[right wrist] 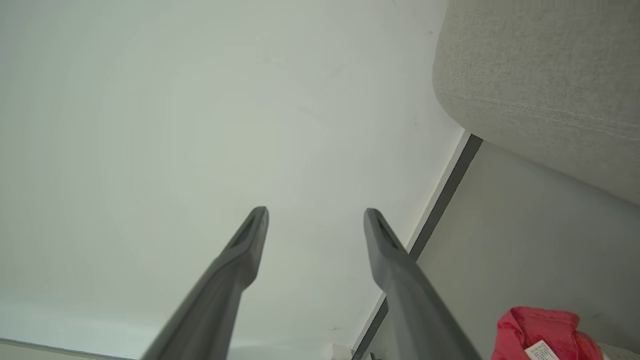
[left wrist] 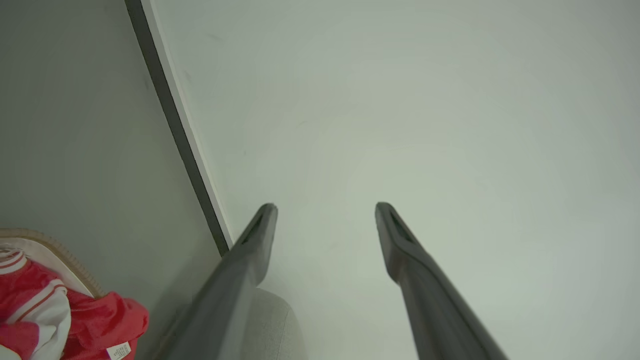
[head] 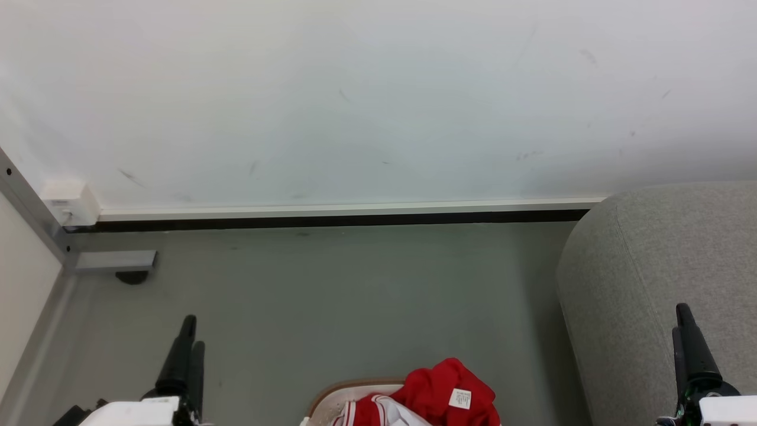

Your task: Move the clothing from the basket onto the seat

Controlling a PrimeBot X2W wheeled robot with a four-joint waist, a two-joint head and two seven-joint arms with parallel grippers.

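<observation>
Red clothing (head: pixel 440 393) with white stripes and a small white label is heaped in the basket (head: pixel 331 393), whose brown rim peeks in at the bottom middle of the head view. The grey seat (head: pixel 639 284) rises at the right. My left gripper (head: pixel 189 331) stands at the lower left, my right gripper (head: pixel 683 322) at the lower right in front of the seat. In the left wrist view the left gripper (left wrist: pixel 325 210) is open and empty, with the clothing (left wrist: pixel 75 315) at the lower left. The right gripper (right wrist: pixel 315 215) is open and empty too, the clothing (right wrist: pixel 545 327) at the lower right, the seat (right wrist: pixel 540 75) above.
A white wall (head: pixel 378 100) with a dark baseboard (head: pixel 331 221) runs across the back. A grey metal frame (head: pixel 35 219) and a small white box (head: pixel 71 204) stand in the left corner. Grey floor (head: pixel 355 296) lies between the basket and the wall.
</observation>
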